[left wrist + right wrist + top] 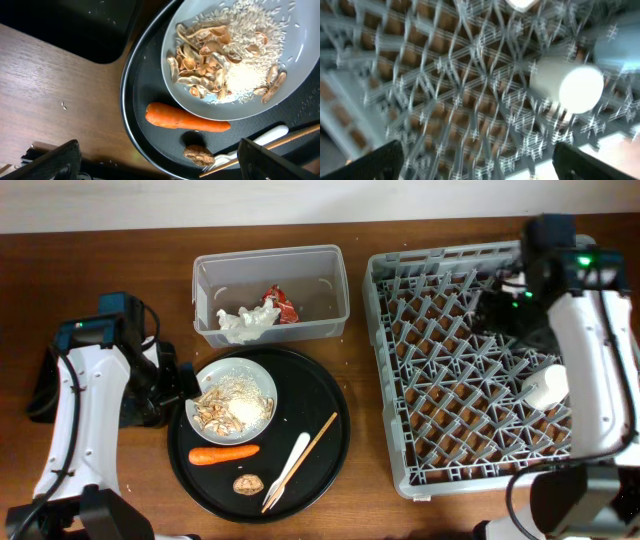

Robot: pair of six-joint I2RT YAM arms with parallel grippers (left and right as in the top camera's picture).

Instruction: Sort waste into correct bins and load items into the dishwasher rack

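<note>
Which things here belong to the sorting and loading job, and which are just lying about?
Job: tub, black bin, napkins, wrapper, plate, scraps, carrot, brown lump, fork, chopsticks, rack, white cup.
Lying about: round black tray, table.

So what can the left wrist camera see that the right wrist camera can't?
Only the left wrist view shows the white plate of food scraps, the carrot, the brown lump and the fork on the round black tray. Only the right wrist view shows the grey rack with a white cup in it. Both show the wooden table and an open, empty gripper: left gripper, right gripper.
</note>
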